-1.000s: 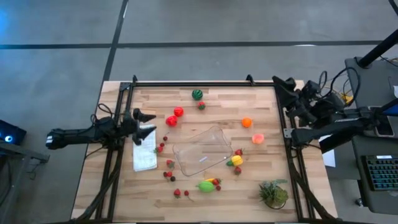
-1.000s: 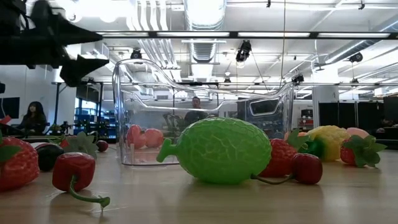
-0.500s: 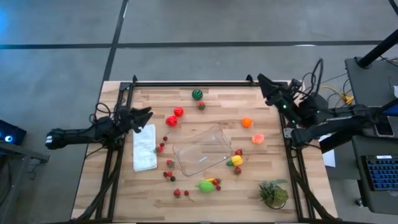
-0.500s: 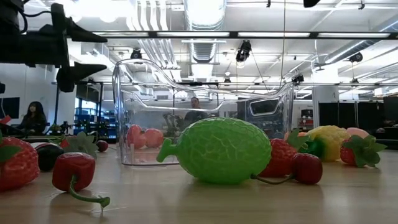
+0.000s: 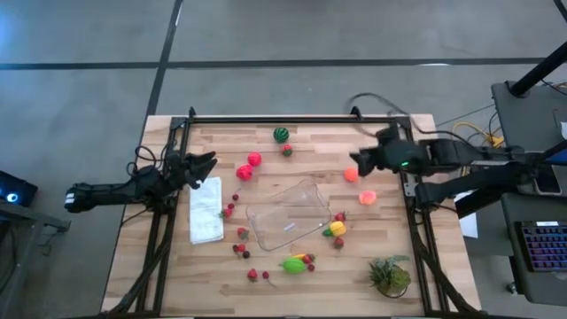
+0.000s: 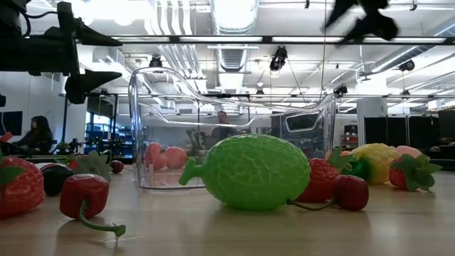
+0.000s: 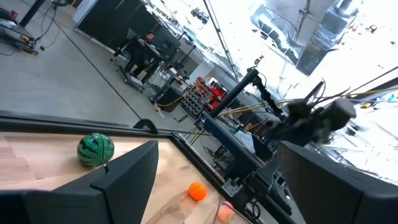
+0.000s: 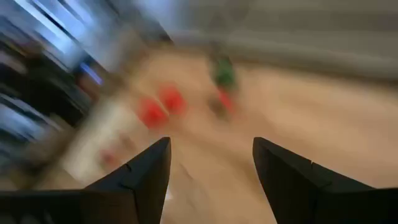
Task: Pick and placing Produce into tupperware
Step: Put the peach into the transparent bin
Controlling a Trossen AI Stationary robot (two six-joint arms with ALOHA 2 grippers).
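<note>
Your clear container (image 5: 286, 214) lies empty mid-table, with fruit scattered all around it. Your right gripper (image 5: 361, 162) hangs above the orange fruit (image 5: 352, 175) on the container's right, fingers spread and holding nothing. Your left gripper (image 5: 204, 162) waits off the container's left, over the white cloth (image 5: 206, 213), jaws apart and empty. The striped melon (image 5: 281, 135) sits beyond the container, well apart from it.
</note>
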